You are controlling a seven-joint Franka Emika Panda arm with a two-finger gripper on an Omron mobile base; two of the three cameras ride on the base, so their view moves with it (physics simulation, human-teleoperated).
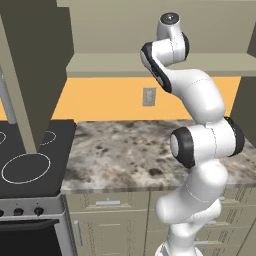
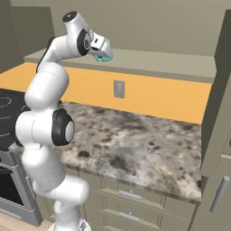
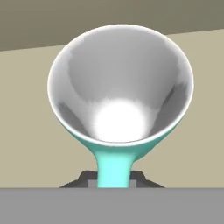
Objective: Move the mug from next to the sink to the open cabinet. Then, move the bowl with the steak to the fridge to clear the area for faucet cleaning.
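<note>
Stretching across both base views is a speckled stone worktop point(image 2: 135, 144) in brown, grey and cream, backed by an orange wall point(image 1: 110, 100) that carries one grey socket plate point(image 2: 119, 89). Taupe panelled drawers with bar handles point(image 1: 107, 202) sit under the worktop's front edge. To the left stands a black stove point(image 1: 30, 160) with white ring marks on its top and knobs along its front (its oven door shows dark below). Above the orange wall runs a long taupe shelf point(image 2: 180, 67), the bottom of the open cabinet point(image 1: 150, 30), whose flat door point(image 1: 25, 75) hangs open at the left of the left base view. A further taupe cabinet side point(image 2: 216, 103) rises at the right.

The white arm is raised high, and its gripper point(image 2: 103, 51) is level with that shelf. Its jaws are clamped on the mug point(image 2: 104, 56), which is pale inside and green-tinted outside. In the hand view the mug point(image 3: 120, 100) faces the camera mouth-on, its handle pinched between the dark finger tips point(image 3: 85, 179) at the bottom, with the cabinet's taupe shelf and darker back behind it. From the right base view the mug is just above the shelf's front; whether it touches the shelf cannot be told.
</note>
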